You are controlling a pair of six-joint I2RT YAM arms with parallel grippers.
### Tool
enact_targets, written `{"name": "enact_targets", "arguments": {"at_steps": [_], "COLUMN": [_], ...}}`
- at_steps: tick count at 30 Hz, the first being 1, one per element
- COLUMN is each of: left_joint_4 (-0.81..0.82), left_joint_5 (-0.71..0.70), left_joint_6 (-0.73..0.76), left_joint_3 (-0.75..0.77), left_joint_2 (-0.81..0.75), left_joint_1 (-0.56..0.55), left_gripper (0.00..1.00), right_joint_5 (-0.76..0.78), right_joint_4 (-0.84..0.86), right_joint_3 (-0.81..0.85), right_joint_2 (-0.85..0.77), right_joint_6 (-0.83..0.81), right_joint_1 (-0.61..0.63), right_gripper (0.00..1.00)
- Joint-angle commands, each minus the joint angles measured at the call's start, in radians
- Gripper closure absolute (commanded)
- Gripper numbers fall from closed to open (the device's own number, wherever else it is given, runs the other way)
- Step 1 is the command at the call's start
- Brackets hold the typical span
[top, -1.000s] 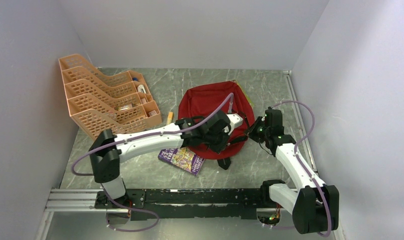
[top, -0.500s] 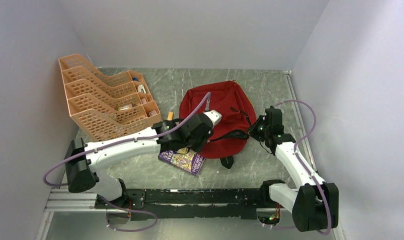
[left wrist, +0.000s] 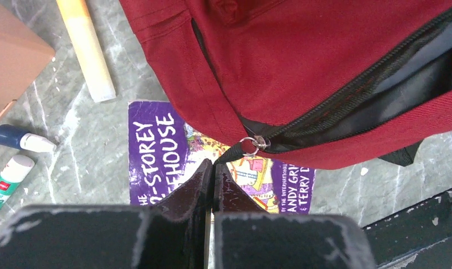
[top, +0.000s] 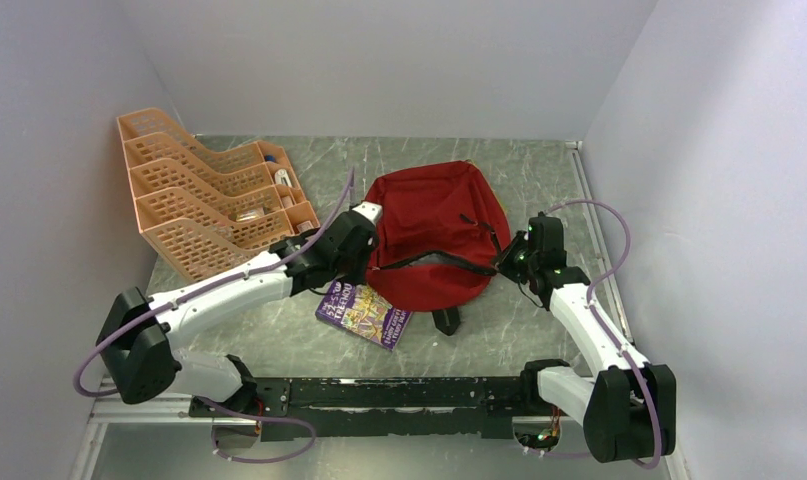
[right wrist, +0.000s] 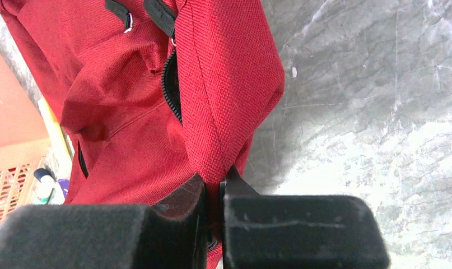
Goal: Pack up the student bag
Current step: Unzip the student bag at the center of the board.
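The student bag (top: 429,215) is lying on the counter (top: 279,345) a little right of centre, between the two arms. Its mouth is gaping along an unzipped black zipper, with dark lining showing inside. The left claw (left wrist: 213,167) is pinching the black zipper pull (left wrist: 230,152) at the bag's near left corner, fingers pressed together, just short of the slider's metal ring. The right claw (right wrist: 220,182) is clamping a fold of red fabric at the bag's right edge, its jaws standing only as far apart as the cloth between them.

A purple book (top: 364,315) is lying flat on the counter, its far edge tucked under the bag's near left corner, directly below the left claw. An orange tray rack (top: 194,205) is standing at the far left. A pale yellow stick (left wrist: 86,50) is lying between rack and bag, and two small tubes are lying near the rack's corner: one blue-capped (left wrist: 19,140), one white and green (left wrist: 8,176).
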Motion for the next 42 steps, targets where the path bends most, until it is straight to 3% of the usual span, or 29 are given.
{"name": "enact_targets", "arguments": {"at_steps": [1, 3, 7, 11, 14, 17, 21, 23, 32, 42], "left_joint_4": [-0.015, 0.017, 0.077, 0.149, 0.193, 0.230, 0.283, 0.298, 0.298, 0.291], "left_joint_5": [-0.017, 0.050, 0.186, 0.253, 0.296, 0.319, 0.335, 0.343, 0.344, 0.374], "left_joint_6": [0.077, 0.109, 0.149, 0.165, 0.175, 0.181, 0.176, 0.175, 0.167, 0.144], "left_joint_3": [-0.030, -0.026, -0.044, -0.098, -0.129, -0.156, -0.187, -0.188, -0.178, -0.178], "left_joint_2": [0.015, 0.033, 0.022, -0.043, -0.087, -0.118, -0.139, -0.140, -0.125, -0.118], "left_joint_1": [0.054, 0.054, 0.049, 0.042, 0.040, 0.041, 0.041, 0.041, 0.041, 0.041], "left_gripper": [0.95, 0.95, 0.95, 0.95, 0.95, 0.95, 0.95, 0.95, 0.95, 0.95], "right_joint_5": [0.144, 0.110, 0.058, 0.007, 0.002, -0.151, -0.423, -0.474, -0.288, -0.233], "right_joint_4": [-0.015, -0.041, -0.111, -0.151, -0.186, -0.159, -0.065, -0.050, -0.120, -0.010], "right_joint_3": [0.035, 0.053, 0.082, 0.108, 0.181, 0.228, 0.225, 0.233, 0.332, 0.233], "right_joint_2": [-0.027, -0.043, -0.110, -0.218, -0.277, -0.295, -0.259, -0.246, -0.132, -0.167], "right_joint_6": [-0.047, -0.067, -0.070, -0.062, -0.093, -0.161, -0.185, -0.248, -0.465, -0.818], "right_joint_1": [-0.037, -0.038, -0.038, -0.037, -0.037, -0.031, 0.000, 0.041, 0.475, 0.705], "right_gripper": [1.00, 0.95, 0.66, 0.44, 0.36, 0.35, 0.43, 0.43, 0.41, 0.42]}}
